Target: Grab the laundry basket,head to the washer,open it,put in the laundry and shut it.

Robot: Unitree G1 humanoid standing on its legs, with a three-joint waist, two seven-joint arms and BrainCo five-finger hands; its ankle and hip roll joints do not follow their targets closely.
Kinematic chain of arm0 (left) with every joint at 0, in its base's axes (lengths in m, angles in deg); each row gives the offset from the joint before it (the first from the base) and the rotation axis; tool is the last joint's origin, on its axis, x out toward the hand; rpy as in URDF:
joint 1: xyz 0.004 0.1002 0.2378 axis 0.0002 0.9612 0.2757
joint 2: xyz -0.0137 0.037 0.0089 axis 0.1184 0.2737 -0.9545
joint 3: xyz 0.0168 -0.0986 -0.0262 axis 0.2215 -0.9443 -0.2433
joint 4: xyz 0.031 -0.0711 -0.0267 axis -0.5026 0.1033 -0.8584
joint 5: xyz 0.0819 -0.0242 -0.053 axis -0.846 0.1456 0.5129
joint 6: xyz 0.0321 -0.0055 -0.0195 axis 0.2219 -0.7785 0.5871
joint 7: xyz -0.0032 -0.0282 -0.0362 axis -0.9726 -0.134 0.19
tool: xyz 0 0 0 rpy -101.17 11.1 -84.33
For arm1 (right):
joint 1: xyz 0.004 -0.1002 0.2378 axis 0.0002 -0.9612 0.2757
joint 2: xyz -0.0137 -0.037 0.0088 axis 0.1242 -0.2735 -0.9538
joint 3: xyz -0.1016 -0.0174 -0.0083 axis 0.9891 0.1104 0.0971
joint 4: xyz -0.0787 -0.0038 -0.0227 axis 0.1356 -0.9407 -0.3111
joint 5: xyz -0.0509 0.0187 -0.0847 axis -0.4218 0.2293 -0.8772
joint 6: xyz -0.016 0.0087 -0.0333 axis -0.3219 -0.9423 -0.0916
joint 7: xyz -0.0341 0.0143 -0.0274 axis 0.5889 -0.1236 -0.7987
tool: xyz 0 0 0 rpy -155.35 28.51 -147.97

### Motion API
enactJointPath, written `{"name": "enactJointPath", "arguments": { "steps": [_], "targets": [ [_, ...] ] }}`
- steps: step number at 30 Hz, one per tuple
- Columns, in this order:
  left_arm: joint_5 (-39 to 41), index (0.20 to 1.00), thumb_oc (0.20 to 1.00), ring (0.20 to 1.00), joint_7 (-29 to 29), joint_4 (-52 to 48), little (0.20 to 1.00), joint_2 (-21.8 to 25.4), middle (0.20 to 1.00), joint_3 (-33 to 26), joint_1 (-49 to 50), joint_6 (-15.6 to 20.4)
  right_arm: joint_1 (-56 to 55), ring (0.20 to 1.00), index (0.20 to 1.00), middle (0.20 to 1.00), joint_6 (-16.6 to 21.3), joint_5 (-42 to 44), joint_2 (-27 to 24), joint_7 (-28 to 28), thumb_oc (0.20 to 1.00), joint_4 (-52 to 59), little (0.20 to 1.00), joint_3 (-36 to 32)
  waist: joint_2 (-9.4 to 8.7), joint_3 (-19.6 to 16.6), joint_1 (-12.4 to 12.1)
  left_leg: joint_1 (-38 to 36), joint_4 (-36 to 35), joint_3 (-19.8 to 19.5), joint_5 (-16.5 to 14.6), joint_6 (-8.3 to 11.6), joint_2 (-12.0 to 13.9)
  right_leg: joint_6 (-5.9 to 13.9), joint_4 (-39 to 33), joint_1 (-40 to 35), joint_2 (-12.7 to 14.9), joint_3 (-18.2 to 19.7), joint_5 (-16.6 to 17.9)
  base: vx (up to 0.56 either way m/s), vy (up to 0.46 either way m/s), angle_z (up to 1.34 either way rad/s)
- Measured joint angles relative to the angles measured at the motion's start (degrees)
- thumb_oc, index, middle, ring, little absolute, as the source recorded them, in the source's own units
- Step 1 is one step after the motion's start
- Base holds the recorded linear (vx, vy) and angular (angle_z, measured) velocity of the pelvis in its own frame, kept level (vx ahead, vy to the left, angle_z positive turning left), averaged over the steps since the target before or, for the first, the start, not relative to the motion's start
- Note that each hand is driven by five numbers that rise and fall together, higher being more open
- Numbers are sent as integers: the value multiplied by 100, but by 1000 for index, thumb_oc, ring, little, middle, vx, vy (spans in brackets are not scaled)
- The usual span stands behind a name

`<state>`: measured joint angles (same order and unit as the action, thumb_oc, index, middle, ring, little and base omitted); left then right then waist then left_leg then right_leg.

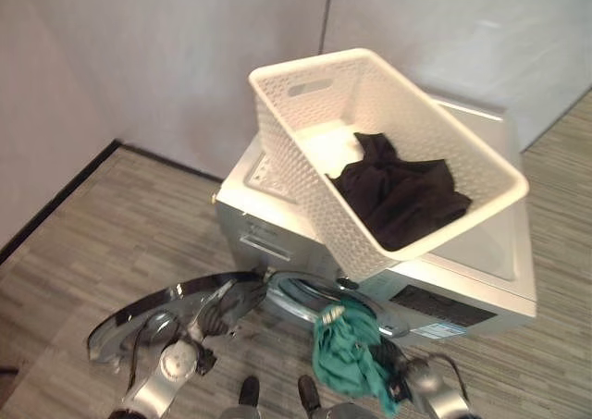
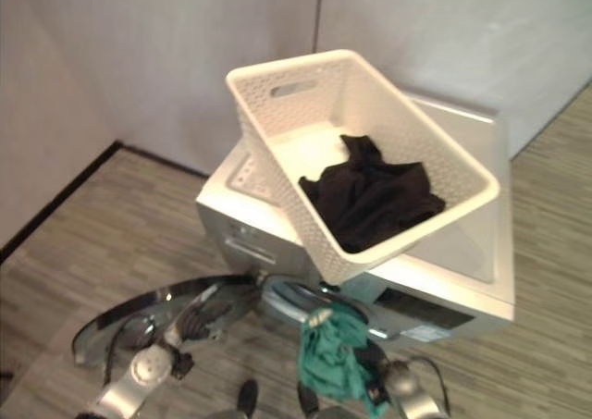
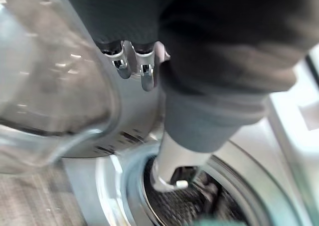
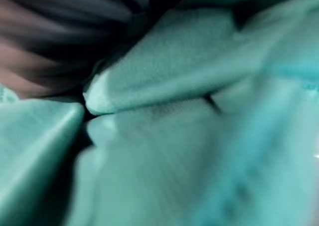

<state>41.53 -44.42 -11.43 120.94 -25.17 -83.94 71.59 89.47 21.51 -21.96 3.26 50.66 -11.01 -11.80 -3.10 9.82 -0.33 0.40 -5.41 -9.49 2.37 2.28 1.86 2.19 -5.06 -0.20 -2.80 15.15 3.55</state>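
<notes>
The white basket (image 1: 388, 151) sat tilted on top of the washer (image 1: 481, 262), one end jutting past the front edge, with a black garment (image 1: 400, 197) lying in its lower end. Below it the washer's round door (image 1: 176, 317) stood swung open to the robot's left, and the drum opening (image 3: 194, 196) showed behind it. The left hand (image 1: 217, 313) was at the door's inner edge, near the hinge side; in the left wrist view its fingers (image 3: 134, 69) were bent down toward the door's glass, spread open and not gripping the rim. The right hand (image 1: 398, 368) was low in front of the opening, with a green cloth (image 1: 351, 354) bunched over it and hanging down just before the drum's mouth. The right wrist view showed folds of that cloth (image 4: 189, 136) pressed close around the hand, so the fingers were hidden and their closure could not be judged, though the cloth plainly hung from that hand. The washer stood on a wood-patterned floor (image 1: 111, 234) near a pale wall (image 1: 166, 58).
</notes>
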Motion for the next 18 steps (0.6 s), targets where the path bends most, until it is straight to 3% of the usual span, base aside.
{"name": "enactJointPath", "arguments": {
  "steps": [1, 4, 5, 8, 11, 13, 18],
  "targets": [
    [-1, 1000, 1000, 1000, 54, -86, 1000, 88, 1000, 125, -119, 3, 106, 200, 200, 200, -1, 50, -4, -49, 200, -21, 200, 8, 24, 15, -35, 7, 0, -3, 4, 2, 0, -5, 0, 5, 0, -8, 4, -62, -24, 17],
    [-80, 1000, 1000, 1000, 233, -908, 1000, 1088, 1000, 1902, -1575, 143, 417, 200, 200, 200, 62, 356, -143, -208, 200, -3, 200, 358, 120, 120, -27, 222, 1, -279, 120, 54, -27, -38, 1, 118, 8, -270, 26, -59, -42, 39],
    [-155, 1000, 1000, 1000, 341, -1208, 1000, 1232, 1000, 2212, -2030, 393, 516, 200, 200, 200, 97, 473, -158, -240, 200, 0, 200, 482, 160, 163, -23, 316, 2, -329, 161, 66, -30, -45, 2, 190, 13, -333, 46, -49, -39, 37],
    [-357, 1000, 1000, 1000, 338, -1182, 1000, 652, 1000, 2576, -2753, 700, 792, 200, 200, 200, 194, 864, -127, -332, 200, 14, 200, 652, 310, 338, 66, 390, 2, -402, 221, 80, -66, -41, 1, 235, 41, -443, 58, -47, -24, 18],
    [-552, 1000, 1000, 1000, 315, -653, 1000, 179, 1000, 2814, -2963, 712, 1172, 200, 200, 200, 225, 1121, -157, -439, 200, 9, 200, 764, 353, 487, 129, 575, 3, -407, 262, 94, -71, -34, 3, 418, 45, -444, 88, -48, -18, -2],
    [-589, 1000, 1000, 1000, 214, -109, 1000, -234, 1000, 2748, -2869, 618, 1307, 200, 200, 200, 270, 1227, -149, -556, 200, 1, 200, 762, 354, 733, 138, 597, 3, -407, 302, 95, -72, -40, 3, 441, 43, -443, 125, -52, -8, -1],
    [-989, 1000, 1000, 1000, -248, 1083, 1000, -1099, 1000, 2688, -2935, 290, 1701, 200, 200, 200, 270, 1404, -104, -849, 200, -233, 200, 765, 341, 915, 131, 839, 3, -409, 352, 93, -98, -17, 3, 683, 61, -446, 160, -19, -4, 1]
  ]
}}
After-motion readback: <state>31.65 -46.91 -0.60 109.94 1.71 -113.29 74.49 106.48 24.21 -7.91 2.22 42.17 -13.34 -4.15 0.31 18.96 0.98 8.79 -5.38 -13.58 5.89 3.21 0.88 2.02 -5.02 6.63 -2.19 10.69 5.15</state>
